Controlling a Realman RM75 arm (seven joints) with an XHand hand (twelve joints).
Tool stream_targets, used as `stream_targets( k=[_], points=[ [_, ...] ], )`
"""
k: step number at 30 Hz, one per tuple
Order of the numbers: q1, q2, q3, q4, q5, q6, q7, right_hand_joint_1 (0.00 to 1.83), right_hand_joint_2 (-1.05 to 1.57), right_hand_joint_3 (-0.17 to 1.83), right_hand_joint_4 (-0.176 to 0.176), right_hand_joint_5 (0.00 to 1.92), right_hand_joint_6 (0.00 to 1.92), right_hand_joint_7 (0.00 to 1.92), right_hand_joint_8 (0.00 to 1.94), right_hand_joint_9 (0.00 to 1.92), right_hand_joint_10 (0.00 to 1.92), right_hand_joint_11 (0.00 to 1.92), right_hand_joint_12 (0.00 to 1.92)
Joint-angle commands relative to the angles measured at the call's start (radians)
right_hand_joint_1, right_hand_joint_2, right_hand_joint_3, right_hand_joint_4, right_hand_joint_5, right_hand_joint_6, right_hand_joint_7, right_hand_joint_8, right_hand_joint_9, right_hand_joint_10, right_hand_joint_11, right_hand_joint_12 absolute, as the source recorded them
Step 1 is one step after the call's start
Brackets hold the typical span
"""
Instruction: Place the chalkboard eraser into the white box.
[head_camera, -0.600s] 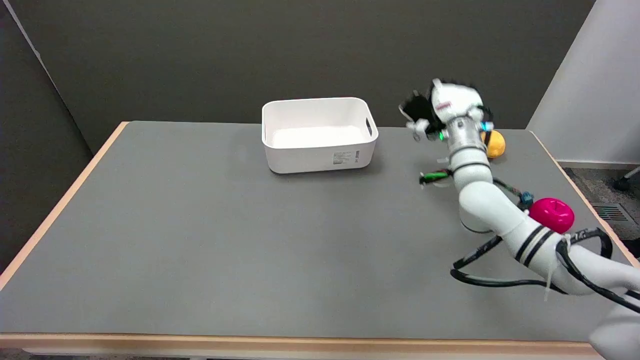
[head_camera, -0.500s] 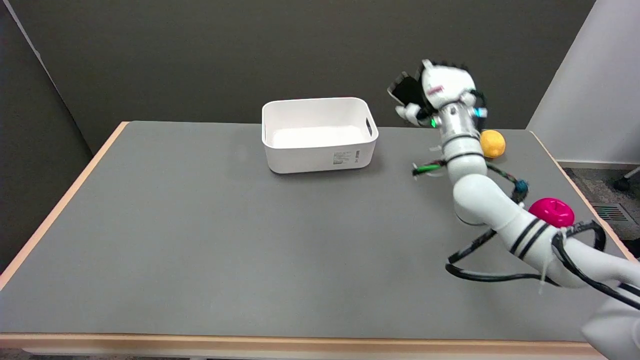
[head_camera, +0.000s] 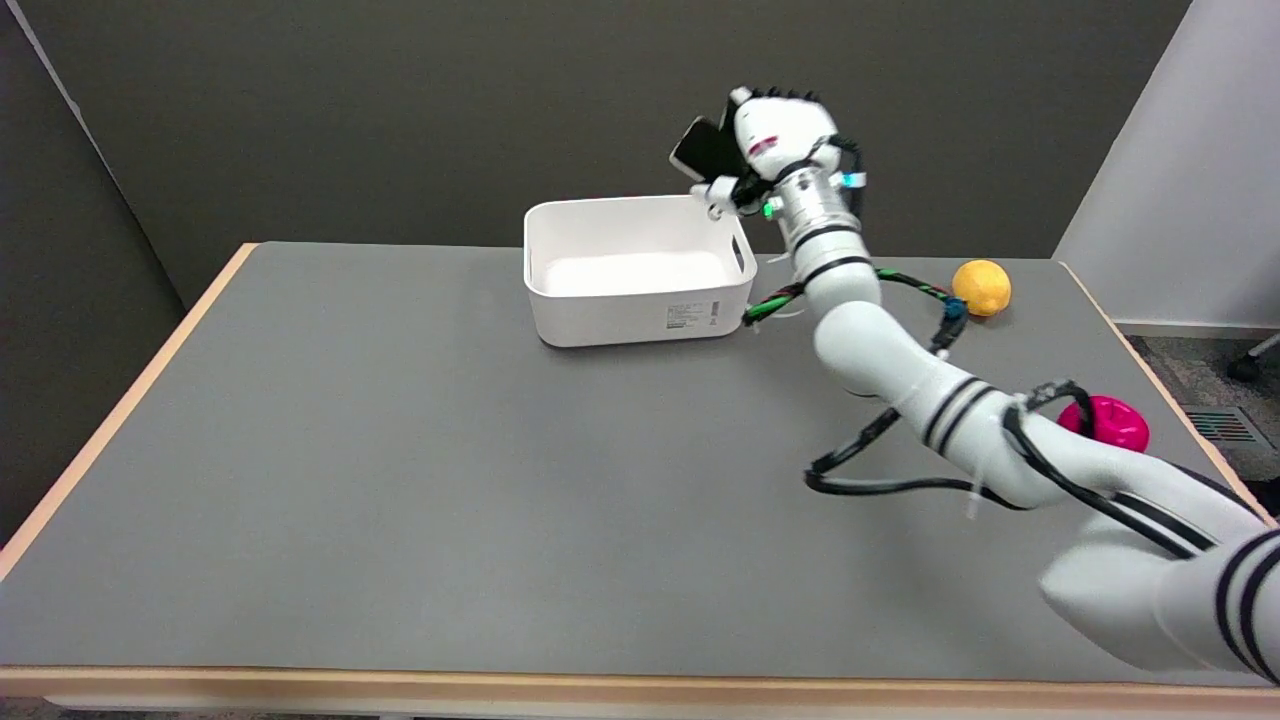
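My right hand (head_camera: 765, 140) is raised in the air above the right end of the white box (head_camera: 636, 310), which stands at the far middle of the grey table. The hand grips the chalkboard eraser (head_camera: 703, 148), a dark block with a pale edge that sticks out to the left of the fingers and is tilted. The eraser hangs just over the box's far right corner, clear of the rim. The box's inside looks bare and white.
An orange ball (head_camera: 981, 287) lies at the far right of the table. A magenta round thing (head_camera: 1108, 423) sits near the right edge, partly behind my forearm. Black cables loop off the arm above the table (head_camera: 400, 480).
My right hand has carried the eraser up and to the left, from beside the orange ball to above the box's right end. The arm has stretched out after it.
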Motion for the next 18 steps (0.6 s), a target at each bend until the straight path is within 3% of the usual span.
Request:
stream_targets(
  k=[1,4,5,6,8,10,11,13,18],
  points=[
    [0.206,-0.257,-0.074,-0.569,-0.013,-0.171,0.419,1.19,1.24,0.07,-0.176,0.50,1.52,0.86,1.39,0.77,1.30,0.58,1.74],
    [0.166,-0.236,-0.064,-0.495,0.098,-0.177,0.463,1.19,1.24,0.07,-0.176,0.51,1.53,0.86,1.37,0.77,1.28,0.59,1.71],
    [0.155,-0.228,-0.063,-0.472,0.138,-0.180,0.472,1.01,1.02,0.43,-0.139,0.39,1.11,0.65,1.02,0.55,1.10,0.41,1.56],
    [0.146,-0.223,-0.062,-0.454,0.156,-0.185,0.472,0.73,0.69,0.98,-0.084,0.21,0.47,0.33,0.50,0.22,0.84,0.13,1.32],
    [0.135,-0.220,-0.060,-0.431,0.159,-0.198,0.472,0.65,0.64,0.98,-0.069,0.09,0.35,0.11,0.33,0.03,0.67,0.01,1.13],
    [0.123,-0.214,-0.058,-0.397,0.159,-0.200,0.472,0.58,0.59,0.91,-0.058,0.02,0.07,0.01,0.04,0.00,0.14,0.00,0.91],
    [0.110,-0.206,-0.053,-0.367,0.159,-0.188,0.474,0.56,0.60,0.84,-0.055,0.01,0.02,0.00,0.00,0.00,0.04,0.00,0.86],
    [0.077,-0.191,-0.033,-0.293,0.150,-0.164,0.484,0.55,0.63,0.70,-0.052,0.00,0.00,0.00,0.00,0.00,0.00,0.00,0.83],
    [-0.047,-0.127,0.059,-0.027,0.114,-0.047,0.542,0.51,0.62,0.65,-0.046,0.00,0.00,0.00,0.00,0.00,0.00,0.00,0.72]
  ],
)
